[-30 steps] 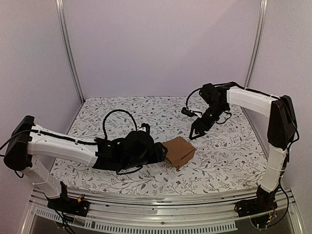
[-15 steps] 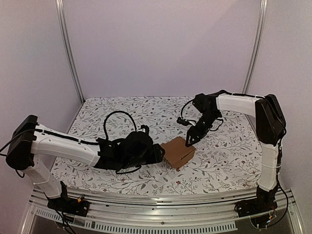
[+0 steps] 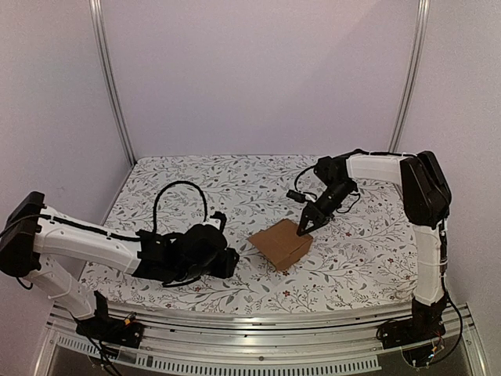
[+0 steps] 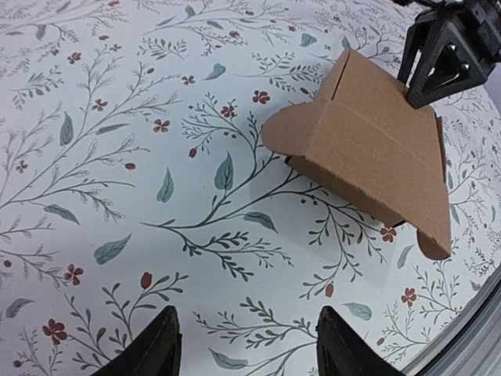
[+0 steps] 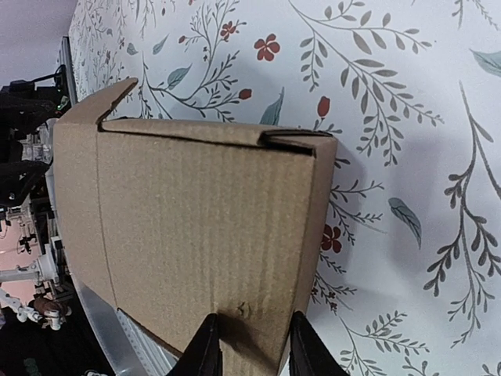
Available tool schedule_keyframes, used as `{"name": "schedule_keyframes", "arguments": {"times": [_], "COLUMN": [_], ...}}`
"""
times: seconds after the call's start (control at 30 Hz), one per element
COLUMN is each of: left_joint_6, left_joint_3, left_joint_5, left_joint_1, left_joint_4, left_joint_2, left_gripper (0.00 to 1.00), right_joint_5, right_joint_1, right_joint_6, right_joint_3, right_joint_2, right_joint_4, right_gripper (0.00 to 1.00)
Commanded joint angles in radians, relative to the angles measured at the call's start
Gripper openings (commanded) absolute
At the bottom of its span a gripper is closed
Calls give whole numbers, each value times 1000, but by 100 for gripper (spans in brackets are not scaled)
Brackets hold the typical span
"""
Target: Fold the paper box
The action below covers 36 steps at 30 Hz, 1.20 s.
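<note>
Paper box sits folded up, two rounded flaps sticking out, just right of the floral table's centre. My right gripper rests narrowed tips on its far edge; whether they pinch it, I can't tell. My left gripper gapes empty to the left of the box.

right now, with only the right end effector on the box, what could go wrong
1. The right end effector touches the paper box only near one top edge, and the left end effector stands open, clear of it: a push could slide or tip the box.
2. The rounded flaps stick out untucked and might crease or spring wider.
</note>
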<state>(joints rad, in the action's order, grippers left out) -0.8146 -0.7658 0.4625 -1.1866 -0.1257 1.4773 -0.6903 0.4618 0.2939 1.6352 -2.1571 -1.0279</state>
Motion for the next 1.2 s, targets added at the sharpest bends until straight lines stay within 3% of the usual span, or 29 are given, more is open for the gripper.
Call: {"name": "schedule_keyframes", "arguments": {"times": [0.0,0.23,0.5,0.63,0.87,1.17], "left_joint_6": [101,209,425,542,604,608], "left_joint_3": [37,18,32,-75,-332,-439], "left_joint_5": [51,61,82,22,1,-34], "left_joint_1": [-5,-4,2,20,30,45], "left_joint_4": [40,74,291,351,392,328], "left_joint_2": [-26,-23,123,279,499,526], "left_gripper": [59,59,58,56,55,53], "right_joint_5": [-27,-91,-122,-133,-145,32], "right_joint_1": [-44,-86,-130,-131,-130,-104], "right_joint_6": [12,33,51,47,45,30], "right_joint_3": [15,31,40,51,73,74], "right_joint_2": [-98,-132,-151,-159,-156,-51], "right_joint_4": [-29,-64,-85,-89,-93,-55], "right_gripper": [27,27,29,30,33,36]}}
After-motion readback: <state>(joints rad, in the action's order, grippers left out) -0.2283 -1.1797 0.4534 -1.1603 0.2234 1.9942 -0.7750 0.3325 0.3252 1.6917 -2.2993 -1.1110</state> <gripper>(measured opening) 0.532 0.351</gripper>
